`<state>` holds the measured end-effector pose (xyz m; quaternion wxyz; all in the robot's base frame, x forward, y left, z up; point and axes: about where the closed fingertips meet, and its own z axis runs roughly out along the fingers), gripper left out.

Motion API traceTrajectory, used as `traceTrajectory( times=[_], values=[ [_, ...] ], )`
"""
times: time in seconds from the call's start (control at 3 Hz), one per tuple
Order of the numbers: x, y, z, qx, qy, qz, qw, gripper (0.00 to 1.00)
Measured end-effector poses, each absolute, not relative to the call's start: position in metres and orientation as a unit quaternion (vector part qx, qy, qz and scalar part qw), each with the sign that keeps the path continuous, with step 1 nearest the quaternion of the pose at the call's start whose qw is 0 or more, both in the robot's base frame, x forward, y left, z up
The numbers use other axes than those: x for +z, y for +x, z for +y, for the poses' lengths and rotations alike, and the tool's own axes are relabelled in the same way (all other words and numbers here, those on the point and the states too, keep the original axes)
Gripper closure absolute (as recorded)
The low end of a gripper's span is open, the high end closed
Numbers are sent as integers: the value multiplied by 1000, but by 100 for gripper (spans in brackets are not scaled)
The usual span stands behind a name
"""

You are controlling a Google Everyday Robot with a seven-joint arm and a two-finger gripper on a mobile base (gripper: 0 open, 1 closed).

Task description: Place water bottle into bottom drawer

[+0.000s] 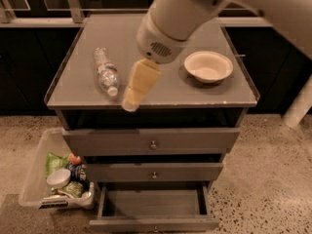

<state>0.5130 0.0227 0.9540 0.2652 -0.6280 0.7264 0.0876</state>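
The water bottle (106, 71), clear crinkled plastic with a white cap toward the front, lies on its side on the left part of the grey cabinet top (161, 94). My gripper (130, 101) hangs over the front middle of the top, just right of the bottle's cap end, and holds nothing. The bottom drawer (154, 209) is pulled out; its shallow grey tray shows nothing inside.
A white bowl (208, 66) sits on the right of the cabinet top. The top drawer (152, 141) and the middle drawer (154, 172) stick out slightly. A clear plastic bin (56, 175) with packets and cups stands on the floor at the left.
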Motion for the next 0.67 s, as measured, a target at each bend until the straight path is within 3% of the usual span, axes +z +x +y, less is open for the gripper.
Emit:
traceTrajectory(
  times=[0.67],
  values=[
    [941,535,60,104,-588,764,243,0]
  ],
)
